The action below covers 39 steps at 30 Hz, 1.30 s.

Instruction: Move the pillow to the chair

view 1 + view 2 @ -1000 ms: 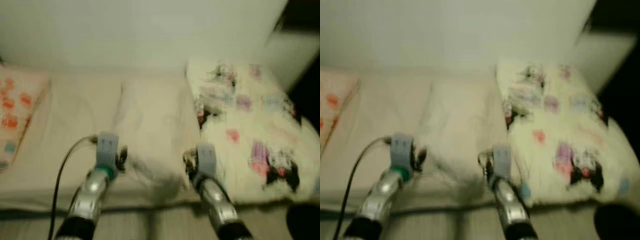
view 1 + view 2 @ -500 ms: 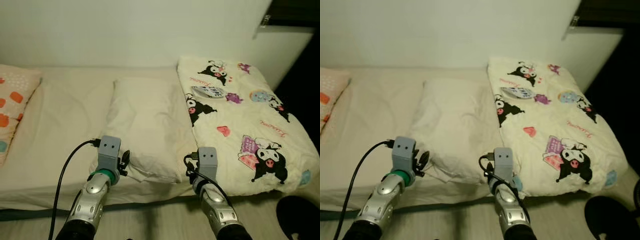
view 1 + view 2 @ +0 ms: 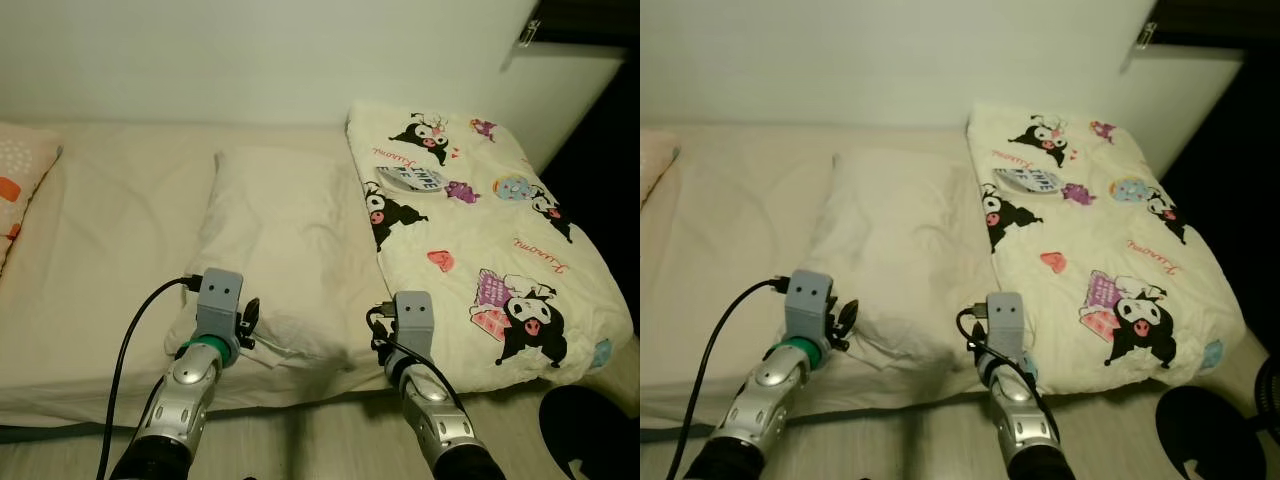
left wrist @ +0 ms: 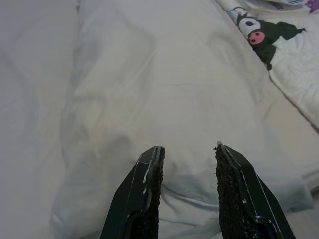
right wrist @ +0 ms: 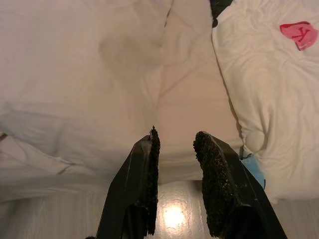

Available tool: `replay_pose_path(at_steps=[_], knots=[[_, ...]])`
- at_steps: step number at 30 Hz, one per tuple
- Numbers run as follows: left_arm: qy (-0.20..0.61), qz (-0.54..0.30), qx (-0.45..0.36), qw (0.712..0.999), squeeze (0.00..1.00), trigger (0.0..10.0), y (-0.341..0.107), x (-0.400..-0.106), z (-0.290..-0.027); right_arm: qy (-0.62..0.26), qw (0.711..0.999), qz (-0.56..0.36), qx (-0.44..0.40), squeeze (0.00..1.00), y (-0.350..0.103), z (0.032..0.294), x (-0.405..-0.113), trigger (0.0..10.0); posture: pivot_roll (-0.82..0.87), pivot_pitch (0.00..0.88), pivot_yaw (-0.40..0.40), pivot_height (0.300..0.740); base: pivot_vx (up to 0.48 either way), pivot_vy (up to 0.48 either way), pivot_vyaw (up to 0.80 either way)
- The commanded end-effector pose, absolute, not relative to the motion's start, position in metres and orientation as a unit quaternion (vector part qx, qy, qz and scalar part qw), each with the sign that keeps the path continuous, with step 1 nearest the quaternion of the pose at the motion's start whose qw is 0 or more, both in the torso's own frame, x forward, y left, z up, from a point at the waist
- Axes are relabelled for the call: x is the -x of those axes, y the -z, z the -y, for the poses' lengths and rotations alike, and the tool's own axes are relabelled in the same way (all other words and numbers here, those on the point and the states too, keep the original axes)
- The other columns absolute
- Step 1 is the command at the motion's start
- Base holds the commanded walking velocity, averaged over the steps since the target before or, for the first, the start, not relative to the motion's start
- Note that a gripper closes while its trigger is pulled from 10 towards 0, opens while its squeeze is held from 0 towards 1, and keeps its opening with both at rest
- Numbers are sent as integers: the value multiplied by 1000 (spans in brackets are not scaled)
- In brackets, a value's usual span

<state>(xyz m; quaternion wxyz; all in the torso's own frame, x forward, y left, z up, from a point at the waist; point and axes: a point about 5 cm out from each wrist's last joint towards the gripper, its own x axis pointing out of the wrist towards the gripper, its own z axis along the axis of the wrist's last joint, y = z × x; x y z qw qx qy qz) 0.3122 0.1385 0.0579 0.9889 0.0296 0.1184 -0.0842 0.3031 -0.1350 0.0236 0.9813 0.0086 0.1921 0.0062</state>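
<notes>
A plain cream pillow [image 3: 285, 240] lies flat on the bed [image 3: 110, 250], in the middle. My left gripper [image 4: 187, 152] hangs open just above the pillow's [image 4: 164, 84] near left corner, nothing between its fingers. My right gripper [image 5: 177, 139] is open at the bed's front edge, beside the pillow's [image 5: 79, 74] near right corner, over the strip of sheet between pillow and printed quilt [image 5: 269, 79]. Both wrists [image 3: 218, 300] [image 3: 413, 315] show low in the head views.
A cream quilt with cartoon prints [image 3: 470, 230] covers the bed's right part, a small printed item [image 3: 412, 178] lying on it. An orange-spotted pillow [image 3: 18, 190] sits at the far left. A dark round base [image 3: 590, 425] stands on the wooden floor at the lower right. A white wall runs behind the bed.
The camera has come a little closer and tipped down, so the bed sits slightly higher and larger in view. The blur of a second ago has gone. Both grippers keep their pose at the pillow's near corners.
</notes>
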Motion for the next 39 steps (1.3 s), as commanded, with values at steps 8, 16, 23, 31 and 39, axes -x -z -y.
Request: replay_pose_path(at_steps=[8,16,23,31,39], knots=[[81,-125,-29,988,0,10000,-55,-311,-137,-4,979,-202,-10,0,-19,136,-301,10000,-17,6,-21,740,0,0,0],[81,-120,-22,989,0,10000,-56,-311,-136,-5,979,-202,-8,0,-19,136,-301,10000,-17,6,-21,740,0,0,0],[85,-117,-17,989,0,10000,-57,-311,-135,-11,980,-200,7,0,-20,136,-301,10000,-20,11,-24,740,0,0,0],[84,-109,-6,991,0,10000,-60,-312,-137,-22,979,-203,10,0,-19,132,-301,10000,-18,14,-24,740,214,0,500],[84,-109,-4,991,0,10000,-60,-311,-137,-20,977,-211,1,0,-17,132,-300,10000,-16,29,-25,740,347,0,200]])
